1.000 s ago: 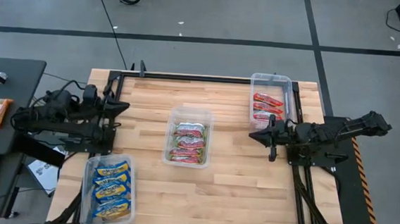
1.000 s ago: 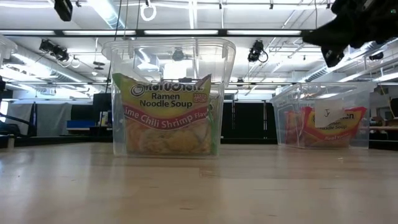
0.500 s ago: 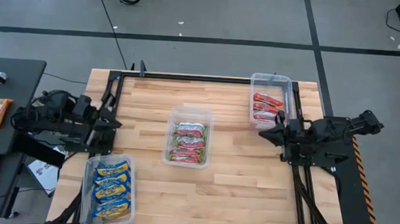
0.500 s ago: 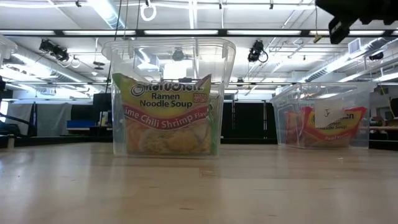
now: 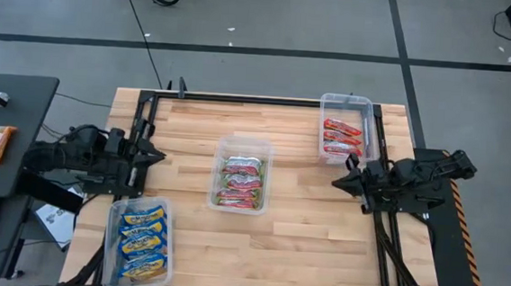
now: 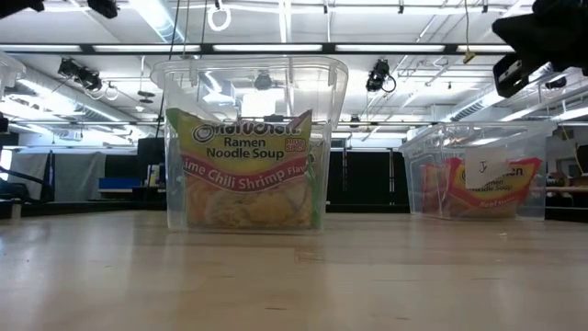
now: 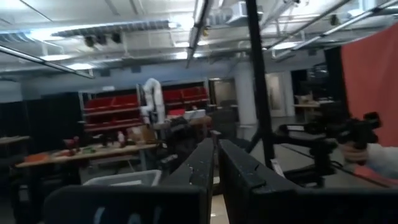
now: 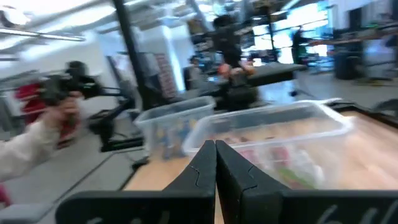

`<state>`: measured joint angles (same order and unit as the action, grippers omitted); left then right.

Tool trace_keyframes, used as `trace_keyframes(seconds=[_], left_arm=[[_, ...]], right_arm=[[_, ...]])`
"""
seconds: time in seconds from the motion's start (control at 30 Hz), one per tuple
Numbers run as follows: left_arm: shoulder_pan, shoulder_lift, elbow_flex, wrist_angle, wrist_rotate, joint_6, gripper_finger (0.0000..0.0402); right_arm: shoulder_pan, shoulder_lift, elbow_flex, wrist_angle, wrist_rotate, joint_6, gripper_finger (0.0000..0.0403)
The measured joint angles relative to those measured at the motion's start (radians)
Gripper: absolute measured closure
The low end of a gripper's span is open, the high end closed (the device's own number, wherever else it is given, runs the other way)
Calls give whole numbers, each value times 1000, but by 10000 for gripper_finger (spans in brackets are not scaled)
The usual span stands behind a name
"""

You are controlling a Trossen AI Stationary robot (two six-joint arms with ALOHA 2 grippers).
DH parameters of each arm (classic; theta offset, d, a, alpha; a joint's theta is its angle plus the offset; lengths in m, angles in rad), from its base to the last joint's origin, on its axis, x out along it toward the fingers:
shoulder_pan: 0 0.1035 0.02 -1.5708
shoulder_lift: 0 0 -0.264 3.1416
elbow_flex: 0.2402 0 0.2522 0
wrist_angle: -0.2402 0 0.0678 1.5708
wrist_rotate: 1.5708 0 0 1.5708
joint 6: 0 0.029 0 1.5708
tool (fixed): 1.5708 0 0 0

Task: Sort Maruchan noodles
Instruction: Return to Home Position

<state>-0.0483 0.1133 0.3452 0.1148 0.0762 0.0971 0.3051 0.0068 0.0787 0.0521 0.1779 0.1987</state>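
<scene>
Judging from how things lie, the sorting looks done: the blue-and-yellow packets (image 5: pixel 142 240) fill the clear tub (image 5: pixel 110 241) at the near-left corner of the worktop (image 5: pixel 294 240). The green-pink packets (image 5: pixel 240 180) sit in the middle tub (image 5: pixel 243 146), and the red-and-white packets (image 5: pixel 340 138) in the far-right tub (image 5: pixel 346 106). No packet lies loose on the wood.

Both arms are raised at the sides. The left pincer (image 5: pixel 153 154) hovers over the left edge, and its wrist view shows the fingers (image 7: pixel 205 162) pressed together with nothing between them. The right pincer (image 5: pixel 339 182) is likewise pinched closed and empty, its tip just beside the near end of the far-right tub.

That closeness is the main hazard. If the right arm swings toward the far side while it folds, the pincer could clip the tub's wall. The light plastic would skid, or tip off the right edge it already sits against, spilling sorted packets. On the other side, the left arm's links lie near the far end of the blue tub, which reaches the worktop's front edge. A low sweep there could nudge it over. Either knock would undo finished work.
</scene>
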Motion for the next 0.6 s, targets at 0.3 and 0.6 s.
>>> trace_keyframes(seconds=[0.3, 0.6], left_arm=[[-2, -46, -45, 34, 84, -32, 372], [-2, -51, -41, 27, 86, -1, 372]], right_arm=[[-13, 2, -72, 23, 79, 61, 371], [-13, 1, -73, 26, 80, 61, 369]])
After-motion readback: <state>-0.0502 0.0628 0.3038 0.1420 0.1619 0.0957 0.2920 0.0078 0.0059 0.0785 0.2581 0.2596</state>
